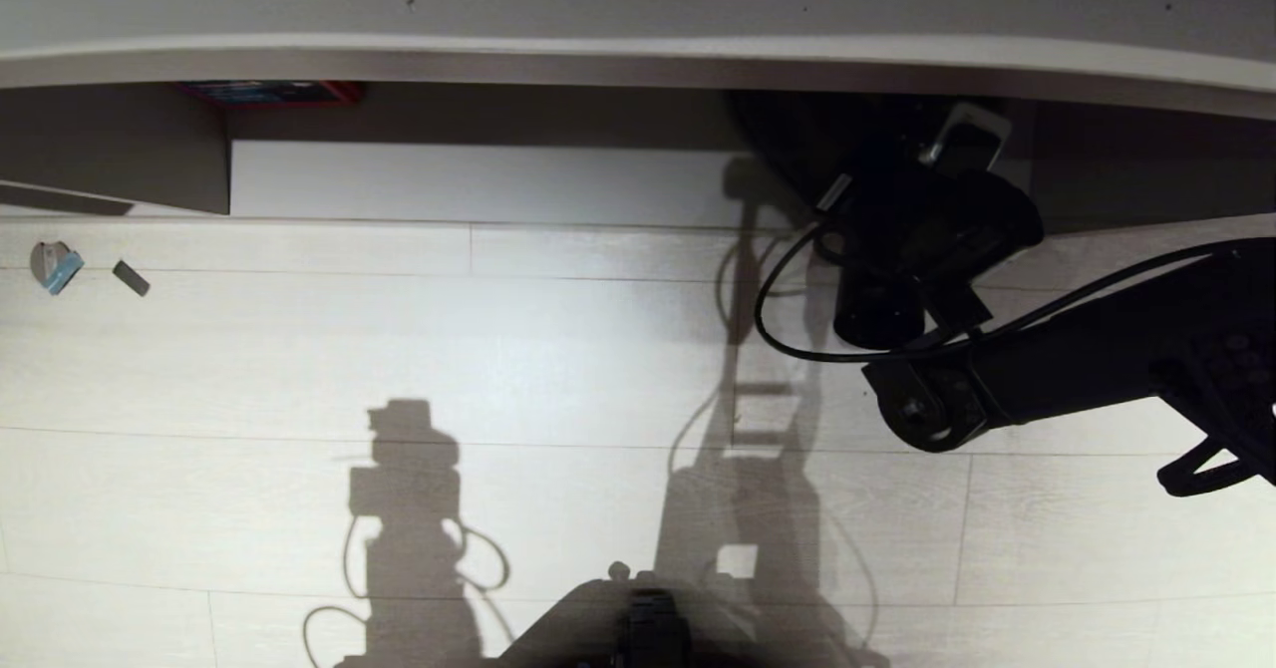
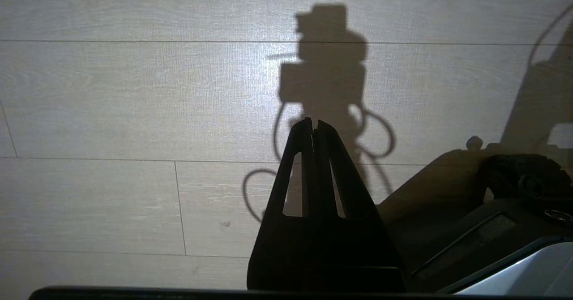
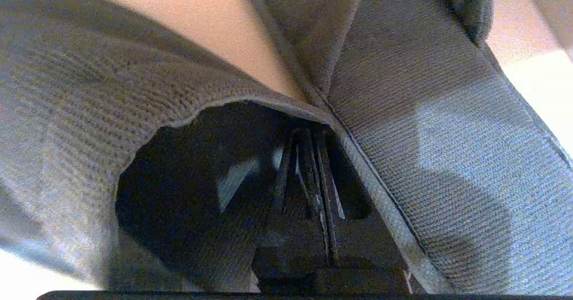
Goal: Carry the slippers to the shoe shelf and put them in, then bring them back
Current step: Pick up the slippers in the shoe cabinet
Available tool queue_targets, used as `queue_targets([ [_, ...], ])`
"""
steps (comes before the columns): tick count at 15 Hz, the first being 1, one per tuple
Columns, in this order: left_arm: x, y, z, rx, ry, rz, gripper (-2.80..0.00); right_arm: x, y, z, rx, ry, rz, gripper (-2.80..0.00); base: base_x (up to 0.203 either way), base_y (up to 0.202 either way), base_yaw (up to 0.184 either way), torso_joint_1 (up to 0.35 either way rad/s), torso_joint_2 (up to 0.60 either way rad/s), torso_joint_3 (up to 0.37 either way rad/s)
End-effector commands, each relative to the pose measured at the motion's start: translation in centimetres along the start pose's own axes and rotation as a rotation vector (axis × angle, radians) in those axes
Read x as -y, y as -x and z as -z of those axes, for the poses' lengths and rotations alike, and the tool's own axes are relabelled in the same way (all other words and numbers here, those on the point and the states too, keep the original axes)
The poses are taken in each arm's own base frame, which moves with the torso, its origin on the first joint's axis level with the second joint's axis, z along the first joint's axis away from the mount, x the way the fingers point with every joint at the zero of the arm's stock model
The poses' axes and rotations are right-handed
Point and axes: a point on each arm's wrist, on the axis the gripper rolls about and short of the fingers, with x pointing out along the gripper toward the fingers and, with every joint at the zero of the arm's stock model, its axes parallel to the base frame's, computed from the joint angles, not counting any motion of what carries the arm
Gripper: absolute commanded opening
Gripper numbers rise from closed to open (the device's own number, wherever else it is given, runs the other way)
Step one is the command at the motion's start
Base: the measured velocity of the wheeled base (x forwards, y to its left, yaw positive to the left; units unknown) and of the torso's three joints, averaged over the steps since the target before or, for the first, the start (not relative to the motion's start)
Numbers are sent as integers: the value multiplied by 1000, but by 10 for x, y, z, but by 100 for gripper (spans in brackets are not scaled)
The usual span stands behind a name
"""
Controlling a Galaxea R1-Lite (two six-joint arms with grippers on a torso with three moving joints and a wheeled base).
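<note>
The slippers (image 3: 447, 134), soft blue-grey knit, fill the right wrist view and hang close round my right gripper (image 3: 309, 132). Its fingers are shut at the dark mouth of one slipper, where the two fabric edges meet. In the head view my right arm (image 1: 1047, 369) reaches from the right into the shadowed right compartment of the shoe shelf (image 1: 638, 50); its wrist hides the gripper and the slippers there. My left gripper (image 2: 313, 123) hangs shut and empty above the pale plank floor.
A divider panel (image 1: 150, 150) closes the compartment on the left, with a red and blue object (image 1: 269, 92) tucked under the top board. Two small bits (image 1: 58, 267) (image 1: 131, 277) lie on the floor at far left. My base (image 1: 648, 628) is at the near edge.
</note>
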Motion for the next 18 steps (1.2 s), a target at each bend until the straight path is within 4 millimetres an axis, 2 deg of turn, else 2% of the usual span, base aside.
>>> queue_targets([
  [1,0,0,0,0,-1,-1,-280,1,-4,4,9,-1,20,-280,0,0,0,0,0,0],
  [7,0,0,0,0,-2,-1,-280,-4,-17,-4,60,-36,71,-280,0,0,0,0,0,0],
  [11,0,0,0,0,1,-1,-280,-17,-34,-11,116,-60,219,-280,0,0,0,0,0,0],
  [12,0,0,0,0,5,-1,-280,-21,-39,-8,123,-69,268,-280,0,0,0,0,0,0],
  [14,0,0,0,0,13,-1,-280,-25,-45,13,83,-45,376,-280,0,0,0,0,0,0],
  [18,0,0,0,-2,11,-1,-280,-27,-47,14,55,-34,404,-280,0,0,0,0,0,0],
])
